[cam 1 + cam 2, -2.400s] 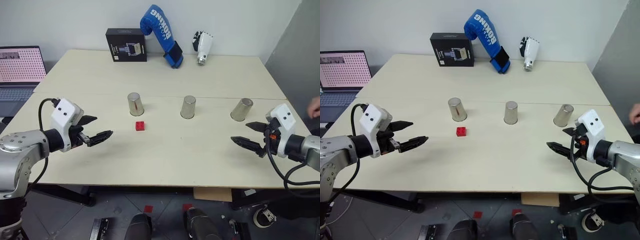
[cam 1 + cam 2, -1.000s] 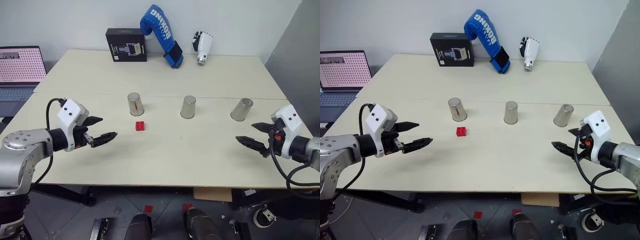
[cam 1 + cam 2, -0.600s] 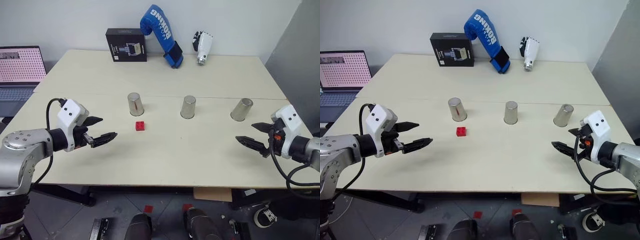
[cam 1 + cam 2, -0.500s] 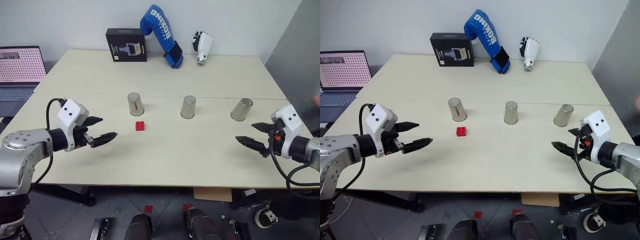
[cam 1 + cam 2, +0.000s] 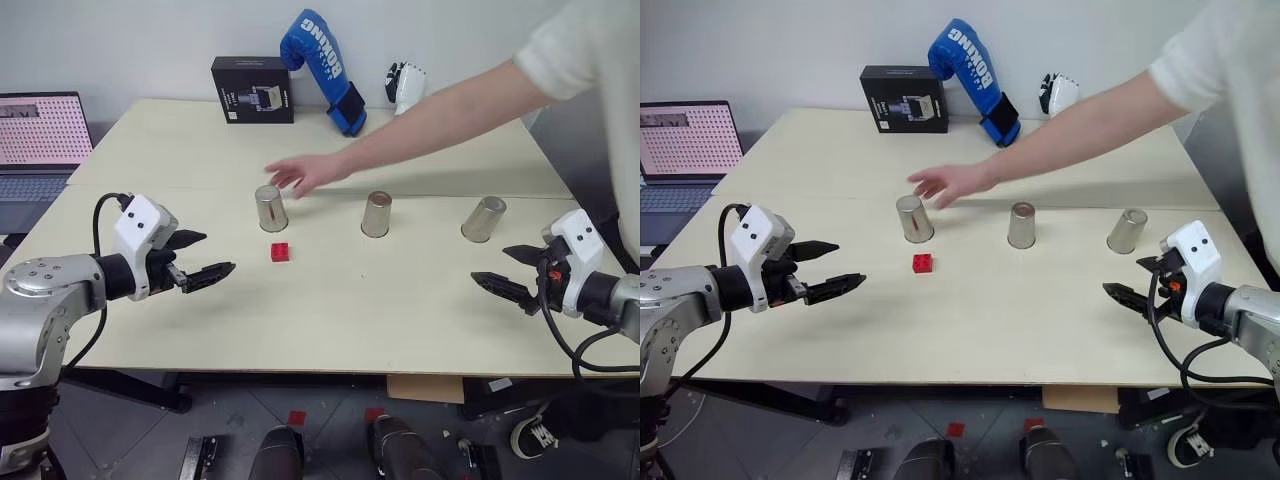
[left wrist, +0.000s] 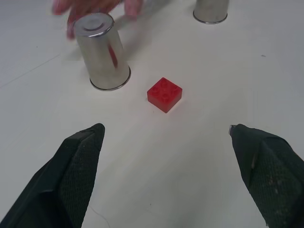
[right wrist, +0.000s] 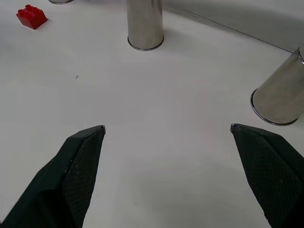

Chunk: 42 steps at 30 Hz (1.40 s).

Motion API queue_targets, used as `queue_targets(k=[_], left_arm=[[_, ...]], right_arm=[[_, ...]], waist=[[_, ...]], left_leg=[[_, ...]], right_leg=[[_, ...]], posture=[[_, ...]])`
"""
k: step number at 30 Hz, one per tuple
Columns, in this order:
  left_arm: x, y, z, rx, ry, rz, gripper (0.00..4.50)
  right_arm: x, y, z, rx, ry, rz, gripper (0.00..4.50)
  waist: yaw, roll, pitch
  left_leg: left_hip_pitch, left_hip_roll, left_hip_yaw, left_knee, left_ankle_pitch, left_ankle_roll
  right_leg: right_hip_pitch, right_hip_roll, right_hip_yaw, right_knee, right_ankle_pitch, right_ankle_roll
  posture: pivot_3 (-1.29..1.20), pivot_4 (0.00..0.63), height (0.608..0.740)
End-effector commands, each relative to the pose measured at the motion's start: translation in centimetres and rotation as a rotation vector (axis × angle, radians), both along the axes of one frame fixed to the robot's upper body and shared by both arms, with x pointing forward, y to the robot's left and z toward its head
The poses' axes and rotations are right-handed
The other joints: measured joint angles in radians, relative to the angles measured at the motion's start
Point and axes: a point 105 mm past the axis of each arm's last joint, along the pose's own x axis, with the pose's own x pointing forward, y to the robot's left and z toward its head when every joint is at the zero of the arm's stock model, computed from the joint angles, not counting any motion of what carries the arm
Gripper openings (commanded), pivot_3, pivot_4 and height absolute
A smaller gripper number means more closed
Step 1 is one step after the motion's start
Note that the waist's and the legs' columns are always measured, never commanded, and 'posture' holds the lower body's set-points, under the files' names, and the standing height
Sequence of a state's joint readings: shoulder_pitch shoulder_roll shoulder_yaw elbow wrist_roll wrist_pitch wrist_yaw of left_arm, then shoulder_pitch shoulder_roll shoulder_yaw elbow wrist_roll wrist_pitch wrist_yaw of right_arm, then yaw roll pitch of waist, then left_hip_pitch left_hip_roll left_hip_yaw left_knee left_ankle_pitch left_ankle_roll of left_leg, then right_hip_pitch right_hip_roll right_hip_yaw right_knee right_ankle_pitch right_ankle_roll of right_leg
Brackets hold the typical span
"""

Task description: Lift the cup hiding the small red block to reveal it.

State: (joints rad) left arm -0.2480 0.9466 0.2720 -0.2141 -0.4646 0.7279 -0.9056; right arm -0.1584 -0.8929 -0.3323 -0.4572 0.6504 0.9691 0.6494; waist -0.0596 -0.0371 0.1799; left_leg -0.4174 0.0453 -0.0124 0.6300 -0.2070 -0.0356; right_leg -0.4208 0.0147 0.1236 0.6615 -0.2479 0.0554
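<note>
**Steel cups not yet shuffled; red block lay uncovered**

Steel cups, three alike, plain, shiny and slightly tapered, were stood upside down in a row on the pale surface (image 5: 330, 300). The small red block (image 5: 281, 252), studded on top, was seen lying bare just in front of the left cup (image 5: 271, 208), toward which a person's hand (image 5: 300, 174) was reached. Hiding was judged not yet done. The left pincer (image 5: 202, 257) and right pincer (image 5: 503, 272) were held wide open and empty. Watching which cup covers the block was judged to be called for next.

Three cups (image 5: 376, 214) in a row — block (image 5: 281, 252) before the leftmost.
</note>
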Motion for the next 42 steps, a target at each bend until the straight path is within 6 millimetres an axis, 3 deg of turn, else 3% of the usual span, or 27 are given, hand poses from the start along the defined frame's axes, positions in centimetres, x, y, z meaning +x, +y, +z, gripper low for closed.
queue_targets(k=[1,42], left_arm=[[0.16,0.04,1.06,0.025,-0.038,-0.006,4.46],[0.89,-0.02,1.52,0.037,-0.066,-0.018,4.46]], right_arm=[[-0.03,0.16,1.24,-0.008,-0.054,0.009,4.50],[0.14,0.50,1.23,-0.002,-0.060,0.016,4.50]], waist=[[0.000,0.000,0.000],[0.000,0.000,0.000]], left_leg=[[0.000,0.000,0.000,0.000,0.000,0.000],[0.000,0.000,0.000,0.000,0.000,0.000]], right_leg=[[0.000,0.000,0.000,0.000,0.000,0.000],[0.000,0.000,0.000,0.000,0.000,0.000]], posture=[[0.00,0.150,0.740],[0.00,0.150,0.740]])
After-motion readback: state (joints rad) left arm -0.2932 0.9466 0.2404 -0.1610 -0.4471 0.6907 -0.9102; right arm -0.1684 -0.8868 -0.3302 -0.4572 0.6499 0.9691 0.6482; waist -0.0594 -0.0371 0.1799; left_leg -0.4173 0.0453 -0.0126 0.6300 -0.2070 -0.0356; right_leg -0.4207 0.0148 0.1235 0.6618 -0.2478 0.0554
